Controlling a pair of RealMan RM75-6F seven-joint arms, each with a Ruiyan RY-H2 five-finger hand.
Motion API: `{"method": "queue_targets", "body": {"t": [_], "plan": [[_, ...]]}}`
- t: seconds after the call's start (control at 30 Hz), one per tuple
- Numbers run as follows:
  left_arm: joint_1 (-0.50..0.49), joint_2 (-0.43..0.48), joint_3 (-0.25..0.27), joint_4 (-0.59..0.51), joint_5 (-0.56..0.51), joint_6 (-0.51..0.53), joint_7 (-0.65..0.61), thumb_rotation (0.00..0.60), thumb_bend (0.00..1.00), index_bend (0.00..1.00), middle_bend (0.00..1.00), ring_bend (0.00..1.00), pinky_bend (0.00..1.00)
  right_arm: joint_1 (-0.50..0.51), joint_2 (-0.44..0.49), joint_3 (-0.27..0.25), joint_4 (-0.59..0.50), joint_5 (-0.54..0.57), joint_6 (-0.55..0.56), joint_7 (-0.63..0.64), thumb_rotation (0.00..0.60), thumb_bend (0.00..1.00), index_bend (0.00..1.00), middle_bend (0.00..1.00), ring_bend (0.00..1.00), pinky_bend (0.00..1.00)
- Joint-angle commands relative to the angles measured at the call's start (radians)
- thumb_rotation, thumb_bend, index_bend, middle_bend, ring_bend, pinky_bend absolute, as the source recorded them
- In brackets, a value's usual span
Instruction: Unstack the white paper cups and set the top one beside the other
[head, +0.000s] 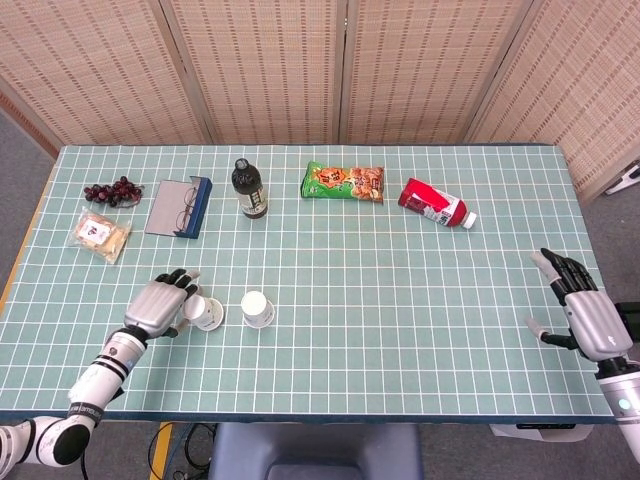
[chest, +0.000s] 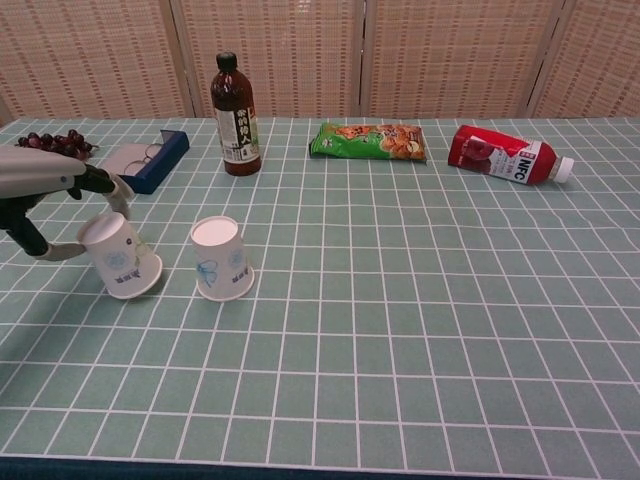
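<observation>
One white paper cup (head: 257, 308) (chest: 221, 258) stands upside down on the green gridded table (head: 400, 290). A second white cup (head: 205, 311) (chest: 121, 256), tilted with its rim low on the table, is just left of it. My left hand (head: 160, 305) (chest: 48, 178) grips this tilted cup from its left side. Far off at the table's right edge, my right hand (head: 583, 308) hangs with fingers apart and holds nothing; the chest view does not show it.
Along the back stand a dark bottle (head: 248, 188), a green snack bag (head: 343, 182) and a lying red bottle (head: 435, 203). A blue glasses case (head: 180, 206), grapes (head: 112, 190) and a wrapped snack (head: 101, 235) lie at the back left.
</observation>
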Motion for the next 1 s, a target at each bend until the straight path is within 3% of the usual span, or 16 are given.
{"method": "queue_targets", "body": {"t": [0.03,0.33,0.5,0.63,1.0], "plan": [[0.005,-0.012,-0.002,0.022,0.011,-0.016,-0.021,0.600,0.41,0.36,0.10,0.08,0.17,0.000,0.000,0.000,0.000,0.000,-0.001,0.000,0.600,0.25,0.00,0.00,0.00,0.00],[0.012,-0.024,-0.012,0.052,0.031,-0.036,-0.053,0.600,0.41,0.25,0.10,0.08,0.17,0.001,0.000,0.001,0.001,0.003,-0.002,-0.001,0.600,0.25,0.00,0.00,0.00,0.00],[0.015,-0.022,-0.019,0.041,0.038,-0.032,-0.053,0.600,0.41,0.15,0.10,0.08,0.17,-0.001,0.002,0.003,0.000,0.004,0.001,0.002,0.600,0.25,0.00,0.00,0.00,0.00],[0.012,-0.007,-0.026,0.009,0.030,-0.029,-0.040,0.600,0.41,0.13,0.10,0.08,0.17,-0.001,0.003,0.004,0.001,0.005,0.002,0.006,0.600,0.25,0.00,0.00,0.00,0.00],[0.035,0.144,-0.024,-0.267,-0.001,0.161,0.178,0.600,0.41,0.13,0.10,0.08,0.17,0.002,-0.001,-0.002,0.001,-0.005,0.000,0.000,0.600,0.25,0.00,0.00,0.00,0.00]]}}
